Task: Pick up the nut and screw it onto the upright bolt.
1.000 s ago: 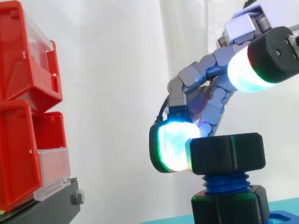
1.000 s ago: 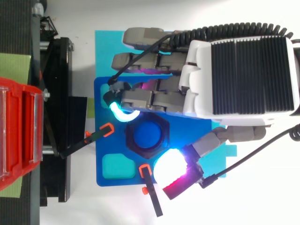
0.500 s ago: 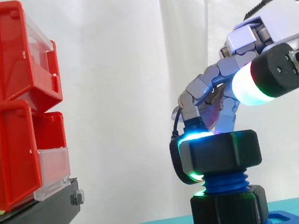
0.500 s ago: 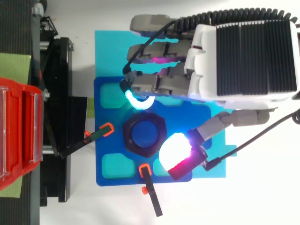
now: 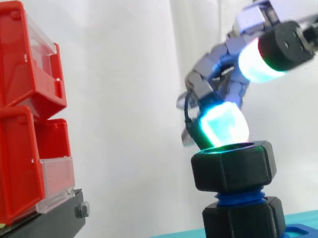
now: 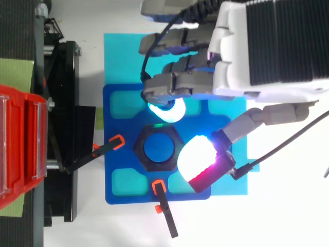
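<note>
A black hexagonal nut (image 5: 233,168) sits threaded on the top of the upright blue bolt (image 5: 237,194), level, with a second black hexagonal part (image 5: 241,223) below it at the bolt's foot. From above, the nut (image 6: 141,154) rings the bolt's blue end (image 6: 157,148). My hand (image 6: 267,46) hovers over and behind the nut, open and holding nothing. One cyan fingertip (image 5: 223,124) hangs just above the nut's rim. The thumb's pad (image 5: 255,62) is higher, to the right; from above that pad (image 6: 198,157) lies beside the nut.
The bolt stands on a blue fixture plate (image 6: 117,105) over a cyan mat (image 6: 118,51). Two orange-tipped black clamps (image 6: 117,142) (image 6: 159,188) point at the nut. Red bins (image 5: 8,111) on a black stand (image 5: 39,235) fill the left.
My fingers have let go of the nut's sides and the hand has risen above it and drawn back. The nut stays on the bolt, slightly lower on the thread.
</note>
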Controlling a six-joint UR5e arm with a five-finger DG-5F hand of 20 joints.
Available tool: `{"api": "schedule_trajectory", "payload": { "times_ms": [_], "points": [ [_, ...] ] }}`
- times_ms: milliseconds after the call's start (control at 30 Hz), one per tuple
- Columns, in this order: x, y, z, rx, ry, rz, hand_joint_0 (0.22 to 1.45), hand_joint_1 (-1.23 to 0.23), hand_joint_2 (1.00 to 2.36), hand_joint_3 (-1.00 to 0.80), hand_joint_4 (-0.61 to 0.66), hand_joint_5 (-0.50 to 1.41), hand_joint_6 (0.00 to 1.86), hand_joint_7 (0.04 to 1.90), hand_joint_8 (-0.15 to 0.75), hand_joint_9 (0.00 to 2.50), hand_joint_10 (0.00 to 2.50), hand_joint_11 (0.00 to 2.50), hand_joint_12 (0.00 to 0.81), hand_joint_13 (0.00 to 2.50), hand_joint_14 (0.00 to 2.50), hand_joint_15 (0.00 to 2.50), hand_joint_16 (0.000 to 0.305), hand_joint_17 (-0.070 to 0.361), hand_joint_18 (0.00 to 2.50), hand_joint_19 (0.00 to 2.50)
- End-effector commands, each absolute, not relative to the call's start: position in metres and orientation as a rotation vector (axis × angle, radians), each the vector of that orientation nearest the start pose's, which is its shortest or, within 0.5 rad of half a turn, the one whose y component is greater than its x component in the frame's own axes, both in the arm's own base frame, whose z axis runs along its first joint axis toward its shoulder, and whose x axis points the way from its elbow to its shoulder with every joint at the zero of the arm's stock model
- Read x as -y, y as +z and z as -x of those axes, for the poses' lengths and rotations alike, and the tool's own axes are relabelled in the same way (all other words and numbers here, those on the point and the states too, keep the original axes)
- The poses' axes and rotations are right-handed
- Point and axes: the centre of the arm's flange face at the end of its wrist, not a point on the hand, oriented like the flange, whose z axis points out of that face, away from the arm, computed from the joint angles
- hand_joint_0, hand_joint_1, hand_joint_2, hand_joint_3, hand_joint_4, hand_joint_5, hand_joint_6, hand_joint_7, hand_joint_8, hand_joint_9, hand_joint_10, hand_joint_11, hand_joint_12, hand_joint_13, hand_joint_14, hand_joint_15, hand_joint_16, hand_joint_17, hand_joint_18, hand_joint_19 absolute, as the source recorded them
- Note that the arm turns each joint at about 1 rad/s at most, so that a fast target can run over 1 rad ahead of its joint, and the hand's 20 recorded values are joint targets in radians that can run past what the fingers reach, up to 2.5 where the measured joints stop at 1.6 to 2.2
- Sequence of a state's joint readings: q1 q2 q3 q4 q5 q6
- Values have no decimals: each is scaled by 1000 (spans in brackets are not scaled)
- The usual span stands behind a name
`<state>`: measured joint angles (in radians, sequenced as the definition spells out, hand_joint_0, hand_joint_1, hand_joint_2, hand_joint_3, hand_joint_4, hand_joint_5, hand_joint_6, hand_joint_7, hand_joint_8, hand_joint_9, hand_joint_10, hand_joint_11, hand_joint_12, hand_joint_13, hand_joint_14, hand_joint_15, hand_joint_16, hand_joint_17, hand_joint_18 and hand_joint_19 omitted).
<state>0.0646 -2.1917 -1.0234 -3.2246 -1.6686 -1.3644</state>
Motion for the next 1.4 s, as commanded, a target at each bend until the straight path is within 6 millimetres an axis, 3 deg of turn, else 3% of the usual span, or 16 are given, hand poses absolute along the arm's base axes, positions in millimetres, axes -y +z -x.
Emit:
{"api": "schedule_trajectory", "payload": {
  "times_ms": [0, 400, 633, 900, 1367],
  "points": [
    [79, 380, -729, -1719, 290, -39, 521, -229, 1000, -500, 197, -56, 511, 1420, 263, 707, 0, 0, 296, 500, 0, 0, 25, 57, 64, 0],
    [72, 389, -737, -1660, 277, -6, 512, -222, 1000, -500, 256, -124, 504, 984, 253, 594, 0, 0, 314, 456, 0, 0, 30, 66, 35, 0],
    [52, 356, -737, -1660, 269, -6, 509, -214, 1000, -500, 229, -135, 503, 845, 245, 556, 0, 0, 317, 436, 0, 0, 31, 70, 16, 0],
    [34, 349, -738, -1658, 292, -13, 508, -211, 1000, -500, 230, -136, 503, 838, 245, 545, 0, 0, 318, 428, 0, 0, 32, 71, 8, 0],
    [33, 348, -737, -1668, 294, -11, 513, -213, 1000, -500, 274, -106, 504, 1003, 251, 560, 0, 0, 314, 429, 0, 0, 31, 70, 12, 0]
  ]
}}
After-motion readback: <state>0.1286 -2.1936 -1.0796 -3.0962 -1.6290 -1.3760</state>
